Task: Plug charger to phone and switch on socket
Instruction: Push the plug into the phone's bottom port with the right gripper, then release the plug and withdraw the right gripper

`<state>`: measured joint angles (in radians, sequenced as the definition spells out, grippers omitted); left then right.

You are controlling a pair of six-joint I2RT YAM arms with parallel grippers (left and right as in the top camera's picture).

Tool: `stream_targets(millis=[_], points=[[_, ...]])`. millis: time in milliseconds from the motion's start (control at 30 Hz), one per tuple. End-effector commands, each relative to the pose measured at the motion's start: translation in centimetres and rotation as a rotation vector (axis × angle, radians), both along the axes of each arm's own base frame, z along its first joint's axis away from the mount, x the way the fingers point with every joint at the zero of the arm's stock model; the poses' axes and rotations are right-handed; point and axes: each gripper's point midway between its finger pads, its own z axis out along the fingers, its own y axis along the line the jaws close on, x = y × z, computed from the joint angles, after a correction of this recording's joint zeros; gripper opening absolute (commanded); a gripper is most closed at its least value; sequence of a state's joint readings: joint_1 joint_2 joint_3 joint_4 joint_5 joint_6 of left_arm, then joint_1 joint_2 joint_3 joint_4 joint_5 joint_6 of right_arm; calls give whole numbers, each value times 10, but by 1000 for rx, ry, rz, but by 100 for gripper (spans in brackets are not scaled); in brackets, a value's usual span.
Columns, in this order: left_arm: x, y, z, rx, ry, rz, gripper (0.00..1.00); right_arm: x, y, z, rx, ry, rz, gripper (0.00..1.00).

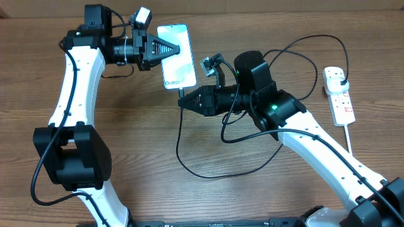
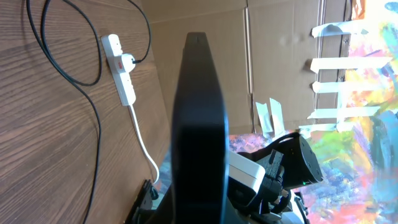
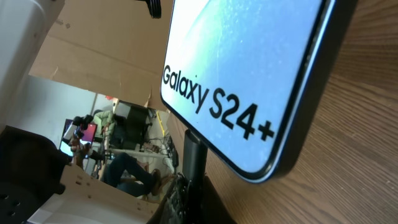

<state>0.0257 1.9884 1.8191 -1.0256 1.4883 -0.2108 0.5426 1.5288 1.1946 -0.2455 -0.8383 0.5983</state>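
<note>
The phone point(image 1: 179, 60) shows its blue-teal screen with "Galaxy" text at its near end. My left gripper point(image 1: 163, 50) is shut on its left edge and holds it tilted off the table. In the left wrist view the phone point(image 2: 199, 118) is seen edge-on and dark. My right gripper point(image 1: 184, 99) is shut on the charger's black connector tip point(image 3: 194, 158), which points at the phone's point(image 3: 249, 56) bottom edge, close to it or touching. The black cable point(image 1: 189, 167) loops across the table to a white plug point(image 1: 341, 79) in the white socket point(image 1: 339, 94) at the right.
The socket's thick white cord point(image 1: 349, 140) runs toward the front right edge. The socket point(image 2: 120, 68) and cable loops point(image 2: 62, 68) also show in the left wrist view. Brown cardboard point(image 2: 261, 56) stands behind the wooden table point(image 1: 252, 195).
</note>
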Motion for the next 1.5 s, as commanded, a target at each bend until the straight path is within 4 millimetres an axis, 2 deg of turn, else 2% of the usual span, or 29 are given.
stream_targets(millis=[0,200,333,467,567,633,800,833,933,1000,1233,1467], points=[[-11,-14,15,-47,3,-51,4,24,-16,16,4,-79,-108,4],[-10,-14,14,-42,1,-49,4,23,-17,15,2,-69,-108,4],[-7,-13,6,10,-11,-29,4,20,-18,9,-14,-39,-103,6],[-2,-12,-5,74,-13,-3,5,15,-18,7,-15,-17,-83,18],[-1,-11,-9,99,-37,3,4,13,-19,6,-15,-8,-70,38],[2,-9,-16,137,-50,15,4,14,-23,3,-24,7,-80,45],[4,-1,-43,290,-28,52,4,19,-39,-9,-67,46,-109,53],[2,0,-46,311,-41,48,4,20,-44,-12,-78,50,-114,57],[-3,4,-57,371,-49,36,4,23,-56,-21,-109,77,-138,59],[-8,10,-74,457,-28,29,4,27,-69,-34,-165,110,-186,65],[-16,19,-115,574,26,14,4,27,-90,-61,-303,166,-274,67],[-26,27,-158,650,71,9,4,24,-102,-76,-387,201,-317,68]])
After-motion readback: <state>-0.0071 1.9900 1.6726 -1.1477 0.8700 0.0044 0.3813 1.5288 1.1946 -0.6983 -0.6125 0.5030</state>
